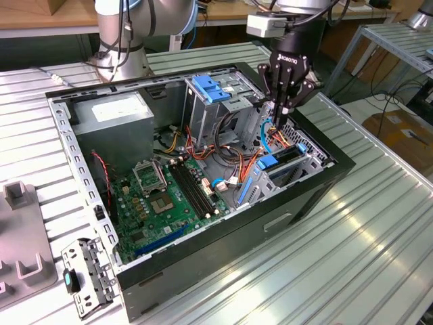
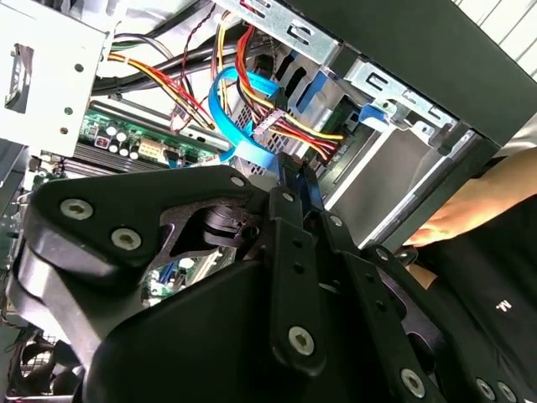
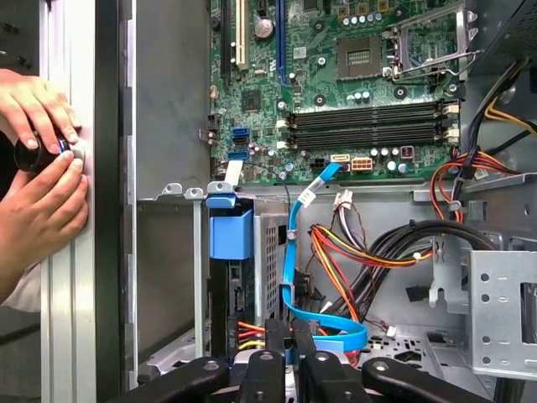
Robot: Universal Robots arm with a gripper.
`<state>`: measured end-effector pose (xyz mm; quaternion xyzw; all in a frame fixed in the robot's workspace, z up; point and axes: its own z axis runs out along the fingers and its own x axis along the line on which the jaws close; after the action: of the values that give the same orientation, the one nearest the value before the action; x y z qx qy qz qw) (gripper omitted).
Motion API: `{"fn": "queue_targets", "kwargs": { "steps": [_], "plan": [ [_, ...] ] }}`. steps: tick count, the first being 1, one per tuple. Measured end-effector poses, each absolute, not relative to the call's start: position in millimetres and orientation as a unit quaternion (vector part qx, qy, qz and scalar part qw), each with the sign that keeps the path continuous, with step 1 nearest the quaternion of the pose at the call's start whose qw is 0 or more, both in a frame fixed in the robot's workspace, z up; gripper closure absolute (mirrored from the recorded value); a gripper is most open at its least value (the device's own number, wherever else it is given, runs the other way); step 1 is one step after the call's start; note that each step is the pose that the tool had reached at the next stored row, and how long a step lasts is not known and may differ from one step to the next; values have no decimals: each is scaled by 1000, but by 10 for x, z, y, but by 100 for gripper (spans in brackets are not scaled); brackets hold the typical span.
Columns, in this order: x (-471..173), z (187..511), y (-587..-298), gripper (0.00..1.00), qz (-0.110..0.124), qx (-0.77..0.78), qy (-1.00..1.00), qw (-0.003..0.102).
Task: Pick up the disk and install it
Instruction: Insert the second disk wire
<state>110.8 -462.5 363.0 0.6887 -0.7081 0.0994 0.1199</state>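
Right now I am holding the hand [image 1: 279,116] low inside the open computer case [image 1: 325,196], fingers shut on something thin, likely a cable plug, just above the drive bay [image 1: 298,166] where the disk [image 3: 231,235] is sitting upright, its blue tab out; beyond lies the motherboard [image 3: 352,92], and a person's hands [image 3: 38,168] are steadying the desk [image 1: 379,223] rail.

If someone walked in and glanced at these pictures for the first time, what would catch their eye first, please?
First, the open black computer case lying on the ribbed metal table, its green motherboard exposed. Next, the arm's black hand hanging over the grey drive bay at the exterior view's right, where the blue-framed silver disk stands in its slot. In the first wrist view, a person's hands rest at the case's outer edge.
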Motion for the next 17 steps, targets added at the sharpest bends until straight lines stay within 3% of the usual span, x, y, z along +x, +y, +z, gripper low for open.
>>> {"fn": "queue_targets", "kwargs": {
  "steps": [5,13,17],
  "plan": [
    [1022,3623,-4681,84,96,690,-708,113],
    [994,3605,-4849,84,67,695,-712,80],
    [994,3602,-4863,84,64,695,-712,77]
  ]
}}
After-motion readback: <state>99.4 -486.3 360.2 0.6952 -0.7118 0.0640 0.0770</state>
